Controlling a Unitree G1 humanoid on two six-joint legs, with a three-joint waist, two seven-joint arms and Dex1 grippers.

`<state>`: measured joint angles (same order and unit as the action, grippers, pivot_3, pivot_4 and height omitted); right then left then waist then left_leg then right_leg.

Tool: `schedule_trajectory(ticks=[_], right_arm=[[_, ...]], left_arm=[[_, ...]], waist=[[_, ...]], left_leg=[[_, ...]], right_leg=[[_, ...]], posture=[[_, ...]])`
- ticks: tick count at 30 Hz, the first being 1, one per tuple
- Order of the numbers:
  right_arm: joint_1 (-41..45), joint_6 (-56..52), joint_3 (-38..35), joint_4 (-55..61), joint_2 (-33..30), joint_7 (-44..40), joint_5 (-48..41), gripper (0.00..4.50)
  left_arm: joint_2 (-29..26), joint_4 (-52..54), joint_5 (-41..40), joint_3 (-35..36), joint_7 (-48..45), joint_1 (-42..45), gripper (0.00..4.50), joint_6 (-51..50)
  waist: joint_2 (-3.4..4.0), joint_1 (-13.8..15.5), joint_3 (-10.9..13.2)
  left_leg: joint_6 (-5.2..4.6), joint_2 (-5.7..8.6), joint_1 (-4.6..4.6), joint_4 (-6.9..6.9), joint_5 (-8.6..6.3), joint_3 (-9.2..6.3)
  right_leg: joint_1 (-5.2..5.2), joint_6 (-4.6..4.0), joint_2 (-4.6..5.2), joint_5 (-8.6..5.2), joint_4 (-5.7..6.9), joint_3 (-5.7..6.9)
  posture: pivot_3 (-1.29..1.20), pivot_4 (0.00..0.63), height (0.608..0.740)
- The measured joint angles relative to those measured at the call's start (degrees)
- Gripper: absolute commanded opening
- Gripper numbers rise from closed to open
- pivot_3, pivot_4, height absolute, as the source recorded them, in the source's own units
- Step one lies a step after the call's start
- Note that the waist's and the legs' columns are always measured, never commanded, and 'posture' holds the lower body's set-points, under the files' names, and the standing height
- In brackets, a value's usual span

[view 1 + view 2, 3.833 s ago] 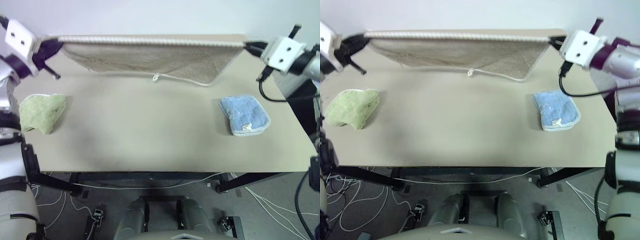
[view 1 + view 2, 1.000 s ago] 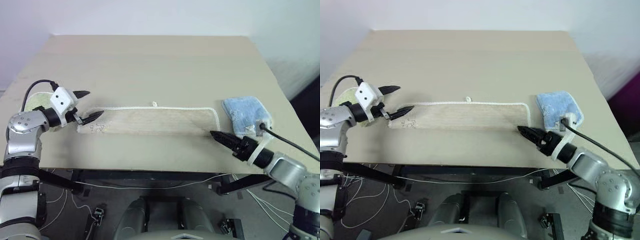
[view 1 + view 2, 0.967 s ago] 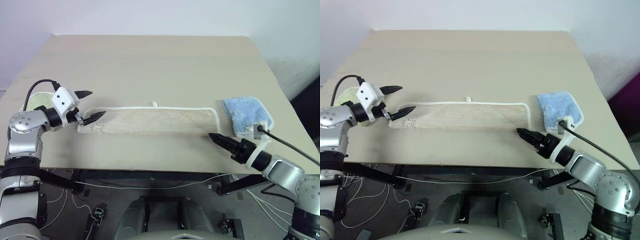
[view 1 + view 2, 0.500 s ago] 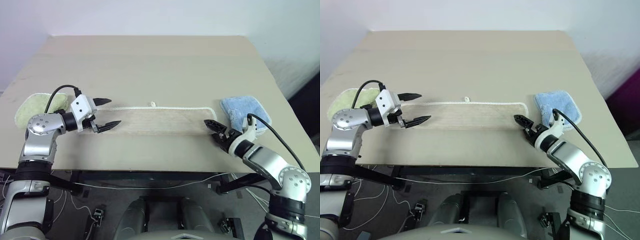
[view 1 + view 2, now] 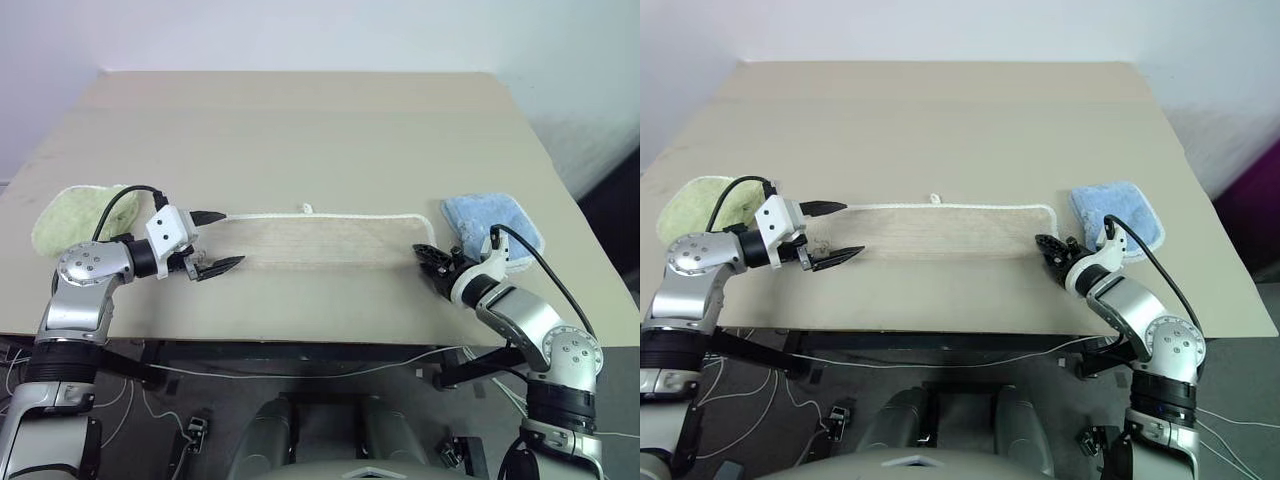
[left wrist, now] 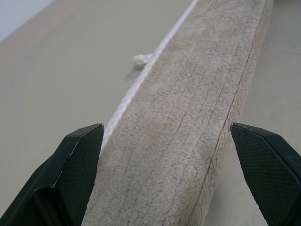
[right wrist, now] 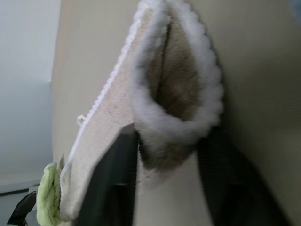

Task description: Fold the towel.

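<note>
The towel [image 5: 320, 240] lies on the table as a long beige strip with white corded edging and a small loop [image 5: 308, 209] on its far side. My left gripper [image 5: 215, 240] is open, and its fingers [image 6: 75, 169] straddle the strip's left end [image 6: 188, 122]. At the right end, my right gripper [image 5: 428, 256] is closing on the towel. That end's white-edged corner [image 7: 174, 94] is bunched up between the fingers [image 7: 115, 183].
A light-green fuzzy cloth [image 5: 75, 215] lies at the table's left edge behind my left arm. A light-blue cloth [image 5: 495, 225] sits just right of the towel's right end. The tan table [image 5: 300, 130] stretches wide beyond the towel.
The towel, earlier held up stretched, now lies as a strip. My right gripper has moved down and back onto its right end and is closing. My left gripper has shifted right over the left end, now open.
</note>
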<state>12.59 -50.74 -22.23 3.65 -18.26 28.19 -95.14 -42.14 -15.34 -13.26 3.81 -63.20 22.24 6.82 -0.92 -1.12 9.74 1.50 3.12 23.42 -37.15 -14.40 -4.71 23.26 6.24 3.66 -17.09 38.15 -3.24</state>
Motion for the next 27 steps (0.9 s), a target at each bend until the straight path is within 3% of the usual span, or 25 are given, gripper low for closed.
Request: schedule_trajectory(ticks=[3,11,16,20,27], right_arm=[[0.12,0.21,-0.04,0.25,-1.10,-0.28,-0.29,0.02],[0.32,0.26,-1.56,2.27,-9.27,-3.22,-0.84,0.02],[3.91,-2.75,0.57,5.91,-17.85,-11.00,2.91,0.02],[9.87,-6.04,12.49,12.63,-24.31,-22.11,15.96,0.02],[19.39,-4.03,33.86,10.86,-21.63,-38.49,40.36,0.02]], left_arm=[[0.01,0.00,0.01,-0.01,0.10,0.04,4.50,-0.07],[0.03,-0.28,0.03,-0.08,0.16,0.53,4.50,-0.02],[0.16,-1.24,0.12,-0.14,0.35,1.06,4.50,0.35],[0.83,-1.49,0.20,-0.32,0.91,1.44,4.50,0.49],[1.34,-1.24,0.25,-0.43,1.76,1.37,4.50,1.03]], waist=[[0.00,0.01,0.00],[0.02,0.17,0.01],[0.04,-0.04,0.02],[0.03,-0.13,0.02],[0.02,0.13,0.02]], left_leg=[[0.00,0.00,0.00,0.00,0.00,0.00],[-0.01,0.01,0.01,0.00,0.00,0.00],[-0.01,-0.02,0.01,0.00,0.00,0.01],[-0.01,-0.07,0.01,0.01,0.00,-0.01],[-0.01,-0.02,0.05,-0.02,0.00,-0.02]], right_leg=[[-0.01,0.00,0.00,0.00,0.00,0.00],[-0.03,0.00,0.01,0.00,-0.04,0.01],[-0.01,0.00,0.01,0.00,-0.04,0.00],[0.00,0.00,0.00,0.00,-0.08,0.03],[0.04,0.00,0.03,0.00,-0.09,0.04]], posture=[[0.00,0.150,0.740],[0.00,0.150,0.740],[0.00,0.150,0.740],[0.00,0.150,0.740],[0.00,0.150,0.740]])
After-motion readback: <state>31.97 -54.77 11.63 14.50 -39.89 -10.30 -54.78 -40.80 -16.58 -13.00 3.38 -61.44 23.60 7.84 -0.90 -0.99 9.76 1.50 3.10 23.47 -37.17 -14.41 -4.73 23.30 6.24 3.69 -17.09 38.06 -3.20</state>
